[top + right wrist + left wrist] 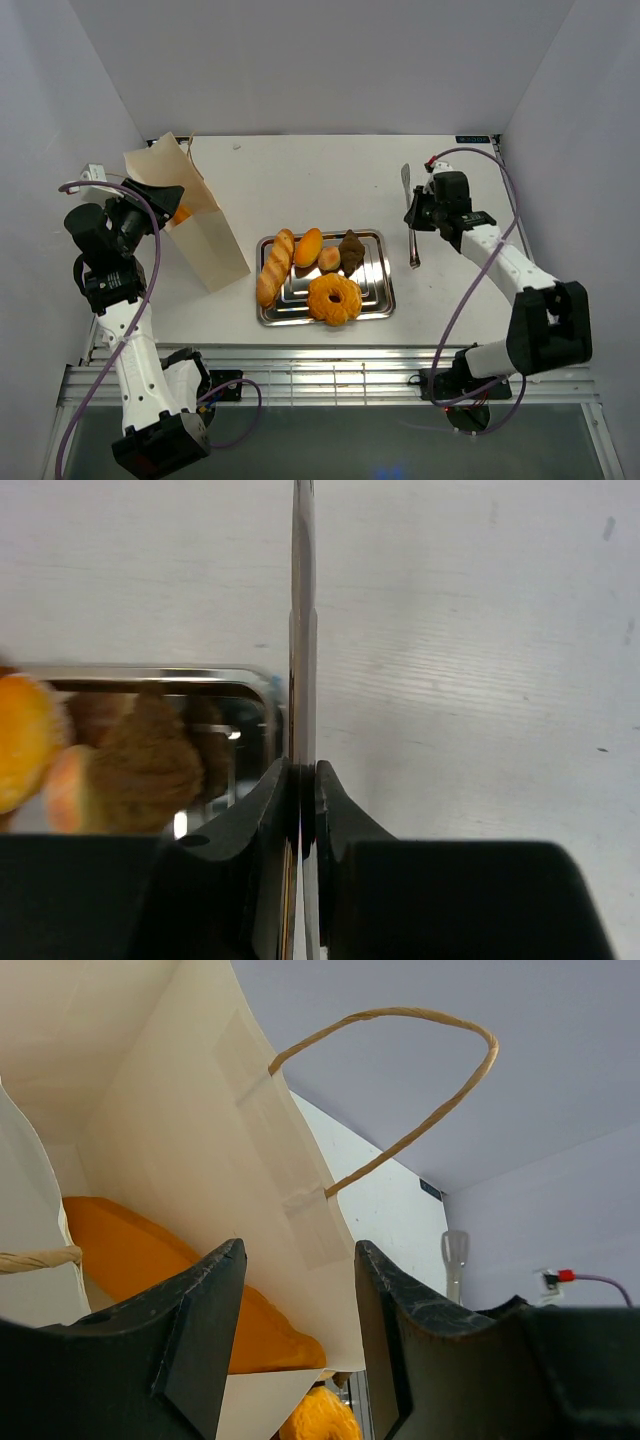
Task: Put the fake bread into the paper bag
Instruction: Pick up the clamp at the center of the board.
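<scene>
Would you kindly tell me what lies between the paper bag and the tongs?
The top view shows the steel tray, carrying the fake bread, sitting between the paper bag and the tongs.

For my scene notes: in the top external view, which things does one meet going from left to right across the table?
paper bag → baguette → oval roll → dark pastry → tongs

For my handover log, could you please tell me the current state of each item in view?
paper bag: open, one orange loaf inside.
left gripper: open, at the bag's mouth.
right gripper: shut on the tongs.
steel tray: holding five bread pieces.
</scene>
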Robot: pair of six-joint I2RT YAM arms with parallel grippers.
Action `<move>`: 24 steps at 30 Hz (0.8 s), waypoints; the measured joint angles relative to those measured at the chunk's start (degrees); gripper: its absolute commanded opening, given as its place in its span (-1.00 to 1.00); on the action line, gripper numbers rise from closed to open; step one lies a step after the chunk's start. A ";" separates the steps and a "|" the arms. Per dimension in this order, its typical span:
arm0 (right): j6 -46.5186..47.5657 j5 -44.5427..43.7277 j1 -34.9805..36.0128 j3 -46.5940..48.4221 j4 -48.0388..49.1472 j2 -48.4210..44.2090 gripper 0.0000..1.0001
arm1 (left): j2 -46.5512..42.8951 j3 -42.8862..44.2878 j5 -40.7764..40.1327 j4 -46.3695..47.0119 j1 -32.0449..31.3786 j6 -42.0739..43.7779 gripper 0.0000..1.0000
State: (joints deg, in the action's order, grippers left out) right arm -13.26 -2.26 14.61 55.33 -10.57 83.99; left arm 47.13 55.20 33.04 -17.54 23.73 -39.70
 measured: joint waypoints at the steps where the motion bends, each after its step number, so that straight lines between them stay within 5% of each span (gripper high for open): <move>1: -0.63 2.58 -0.02 -0.24 -0.09 -2.86 -0.85 | 0.00 0.00 0.00 0.02 0.00 0.00 0.16; 9: -6.86 28.00 4.55 -2.73 -3.96 -16.76 -0.76 | -0.11 -0.11 0.00 0.04 0.00 -0.04 0.16; 16: -15.39 38.18 19.34 -7.23 -7.23 -21.38 -0.52 | -0.96 -0.22 -0.02 -0.04 0.00 -0.17 0.16; 24: -27.28 41.53 27.76 -11.98 -2.82 -25.05 -0.38 | -2.71 0.07 -1.90 -1.73 0.00 -0.15 0.16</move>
State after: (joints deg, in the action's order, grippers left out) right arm -40.53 39.27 42.37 43.35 -13.39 58.94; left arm 44.42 55.27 31.14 -19.27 23.73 -39.86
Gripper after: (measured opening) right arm 0.299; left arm 0.580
